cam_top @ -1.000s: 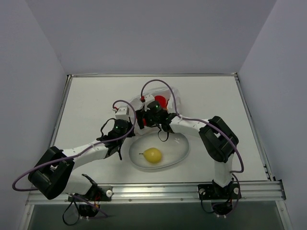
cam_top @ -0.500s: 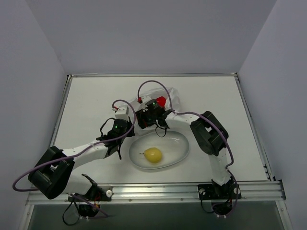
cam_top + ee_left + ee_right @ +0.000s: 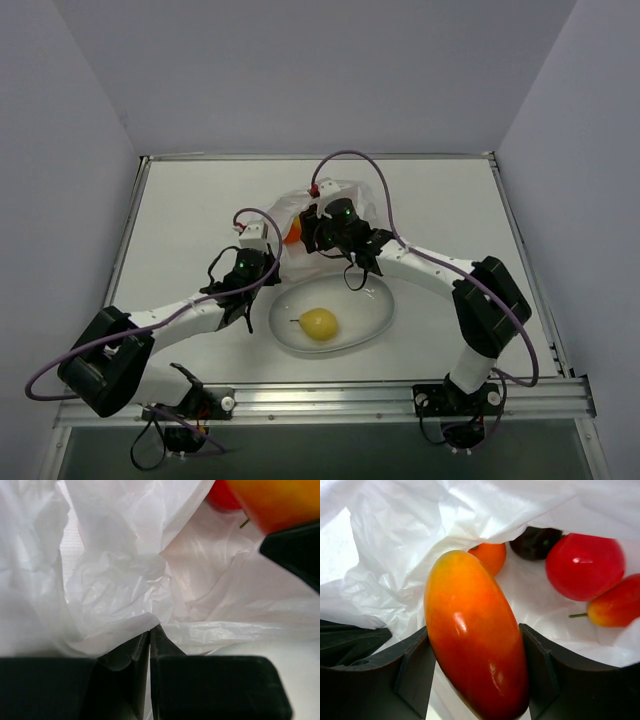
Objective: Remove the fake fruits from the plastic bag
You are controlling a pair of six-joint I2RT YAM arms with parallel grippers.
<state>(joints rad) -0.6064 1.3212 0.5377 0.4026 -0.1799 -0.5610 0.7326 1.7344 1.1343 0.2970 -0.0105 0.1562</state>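
Observation:
My right gripper is shut on a glossy red-orange elongated fruit, both pads pressed against its sides, just inside the mouth of the crinkled white plastic bag. Deeper in the bag lie an orange fruit, a dark purple plum, a round red fruit and a small red one with a stem. My left gripper is shut on the bag's near edge. From above, the held fruit shows orange at the bag's left side. A yellow pear lies on the oval plate.
The white oval plate sits just in front of the bag, between the two arms. Both wrists crowd together at the bag's left mouth, with their cables looping above. The right gripper's dark finger shows close at the right of the left wrist view.
My right jaws have closed onto the elongated fruit and its orange end now shows at the bag's left. The right elbow has swung out to the right. The left arm has not moved.

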